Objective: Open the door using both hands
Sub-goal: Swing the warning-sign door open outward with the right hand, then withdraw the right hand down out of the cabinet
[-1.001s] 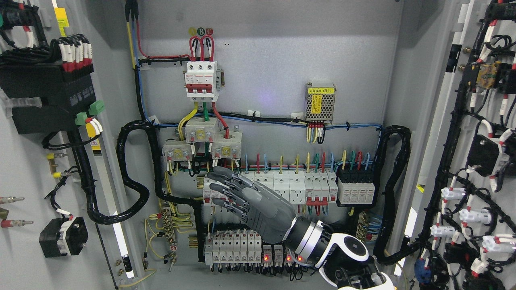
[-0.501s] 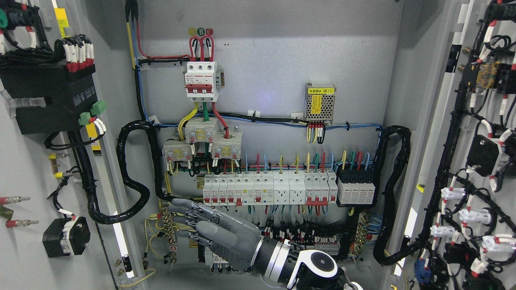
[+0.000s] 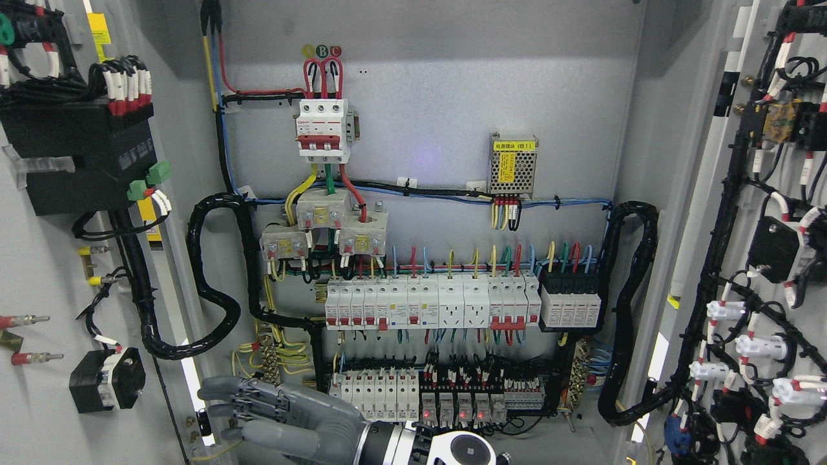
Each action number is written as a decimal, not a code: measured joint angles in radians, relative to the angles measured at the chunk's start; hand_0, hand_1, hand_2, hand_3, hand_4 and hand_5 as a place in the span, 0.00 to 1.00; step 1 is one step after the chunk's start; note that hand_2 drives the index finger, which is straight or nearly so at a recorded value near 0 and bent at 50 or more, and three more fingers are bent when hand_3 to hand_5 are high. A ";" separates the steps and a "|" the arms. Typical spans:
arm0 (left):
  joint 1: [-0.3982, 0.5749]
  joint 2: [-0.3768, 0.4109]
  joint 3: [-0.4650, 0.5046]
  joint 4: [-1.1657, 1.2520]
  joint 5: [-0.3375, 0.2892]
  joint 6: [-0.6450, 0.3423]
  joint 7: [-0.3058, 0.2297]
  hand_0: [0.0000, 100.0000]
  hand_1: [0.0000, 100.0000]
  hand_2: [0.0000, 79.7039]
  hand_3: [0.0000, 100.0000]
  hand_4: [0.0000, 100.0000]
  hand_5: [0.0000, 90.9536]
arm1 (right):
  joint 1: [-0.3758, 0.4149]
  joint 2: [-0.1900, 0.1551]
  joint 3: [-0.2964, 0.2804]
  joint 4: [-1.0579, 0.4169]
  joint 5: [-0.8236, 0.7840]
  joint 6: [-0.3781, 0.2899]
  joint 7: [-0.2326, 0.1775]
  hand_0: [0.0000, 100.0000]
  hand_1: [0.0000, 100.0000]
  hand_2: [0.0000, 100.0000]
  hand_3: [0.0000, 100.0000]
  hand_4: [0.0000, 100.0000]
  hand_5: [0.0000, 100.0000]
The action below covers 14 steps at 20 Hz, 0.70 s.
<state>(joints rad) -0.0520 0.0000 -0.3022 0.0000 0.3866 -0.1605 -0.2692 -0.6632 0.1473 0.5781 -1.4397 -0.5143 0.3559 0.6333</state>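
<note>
— Are the doors open yet?

— They look wide open to me. The left door (image 3: 58, 258) is swung out on one side and the right door (image 3: 762, 194) on the other. You can see right into the cabinet (image 3: 439, 97), all the way to its grey back wall.

— What's on the doors?

— Black boxes and bundles of wires on the inside of each one. The right door has lots of little white plugs too.

— And where is the robot's hand?

— Low down, near the bottom edge. The right hand (image 3: 258, 416) reaches across to the left, and its arm comes in from the bottom, a bit right of the middle. The fingers (image 3: 223, 391) are stretched out flat and hold nothing. Their tips are close to the bottom of the left door, but I can't tell if they touch it.

— The other hand?

— I can't see it at all.

— What else is inside?

— A row of white switches (image 3: 426, 303) in the middle, and little red lights (image 3: 452, 413) below them, just beside the wrist.

— So is the job done?

— Almost, I think. Maybe the hand just has to come down out of the way.
</note>
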 measured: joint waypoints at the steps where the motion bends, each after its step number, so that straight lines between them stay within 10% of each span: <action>1: 0.000 0.000 0.000 0.000 0.000 0.000 0.000 0.12 0.56 0.00 0.00 0.00 0.00 | 0.004 0.002 0.008 -0.004 0.000 0.000 0.000 0.00 0.50 0.04 0.00 0.00 0.00; 9: 0.000 0.000 0.000 0.000 0.000 0.000 0.000 0.12 0.56 0.00 0.00 0.00 0.00 | 0.017 0.010 0.066 -0.030 -0.014 -0.011 -0.008 0.00 0.50 0.04 0.00 0.00 0.00; 14: 0.000 0.000 0.000 0.000 0.000 -0.002 0.000 0.12 0.56 0.00 0.00 0.00 0.00 | 0.016 0.013 0.108 -0.048 -0.059 -0.014 -0.110 0.00 0.50 0.04 0.00 0.00 0.00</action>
<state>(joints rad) -0.0523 0.0000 -0.3022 0.0000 0.3866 -0.1629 -0.2692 -0.6470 0.1603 0.6862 -1.4874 -0.5733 0.3414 0.5232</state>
